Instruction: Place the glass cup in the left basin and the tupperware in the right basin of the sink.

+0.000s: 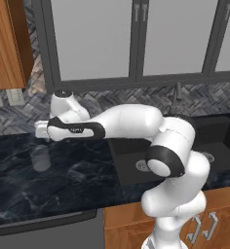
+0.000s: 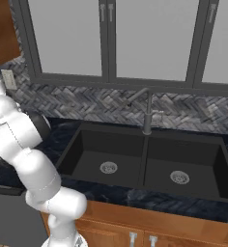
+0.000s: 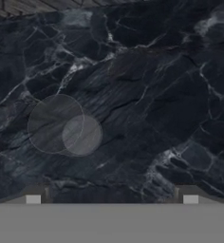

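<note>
Overall, a dark marble surface [image 1: 48, 185] is seen running along a herringbone backsplash [image 2: 183, 113], with the sink [image 2: 147, 129] set into it under grey-framed windows. The sink is matte black and split by a centre divider; the left basin [image 2: 87, 159] and the right basin [image 2: 203, 164] each carry a round silver drain, and nothing else is seen lying in either. A dark grey faucet [image 2: 147, 113] is mounted behind the divider. The white arm [image 1: 131, 124] is stretched out to the left, away from the sink, over the open stretch of surface. The tool [image 3: 112, 199] is pointed down at the marble, jaws spread fully wide, nothing held between the fingertips [image 3: 33, 199]. The glass cup [image 3: 61, 126] is seen from above in the hand view as a translucent circle, standing upright on the marble, off to the left of the tool's centreline and clear of both tips. In the left base view the glass cup [image 1: 41, 158] is made out faintly on the surface below the hand, well apart from the sink. The tupperware cannot be made out.
</note>
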